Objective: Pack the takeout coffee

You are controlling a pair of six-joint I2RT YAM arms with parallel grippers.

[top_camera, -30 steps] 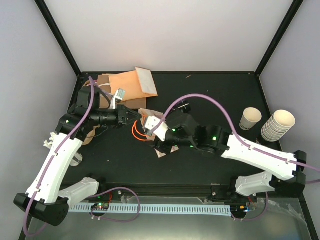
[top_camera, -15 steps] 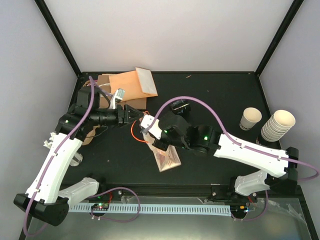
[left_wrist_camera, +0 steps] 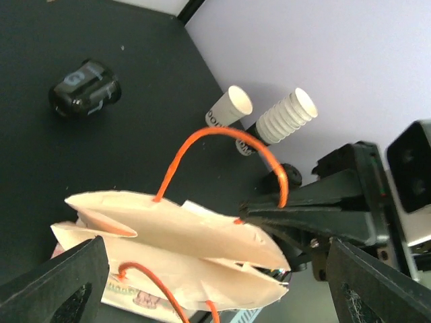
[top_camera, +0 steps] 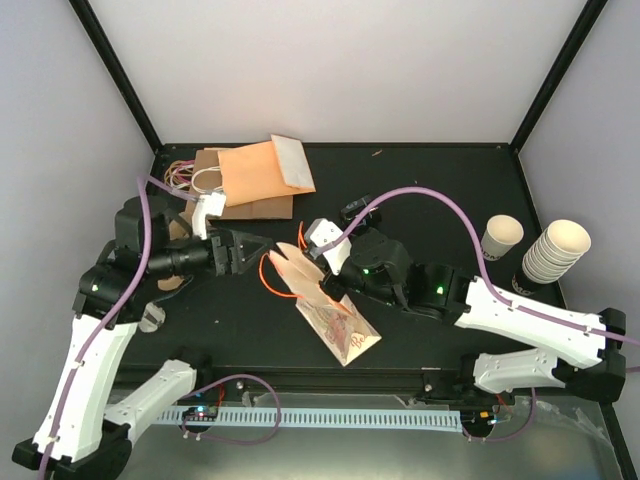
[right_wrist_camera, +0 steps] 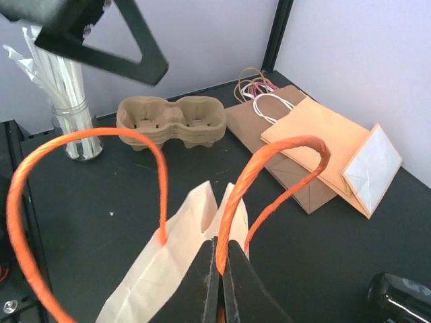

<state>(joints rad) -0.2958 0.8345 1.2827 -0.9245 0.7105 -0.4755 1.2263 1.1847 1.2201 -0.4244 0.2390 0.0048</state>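
Bag (top_camera: 340,325) now held by right pincer (right_wrist_camera: 219,266) alone (left pincer (top_camera: 250,252) has opened).

The paper bag (top_camera: 330,315) is showing pale cream with bright orange handles (right_wrist_camera: 303,142); the surface (top_camera: 430,190) is looking matte black; the takeout coffee (top_camera: 500,238) is wearing pale grey print on glossy black.

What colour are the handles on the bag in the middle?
Bright orange handles on a cream bag; the right wrist view shows them best.
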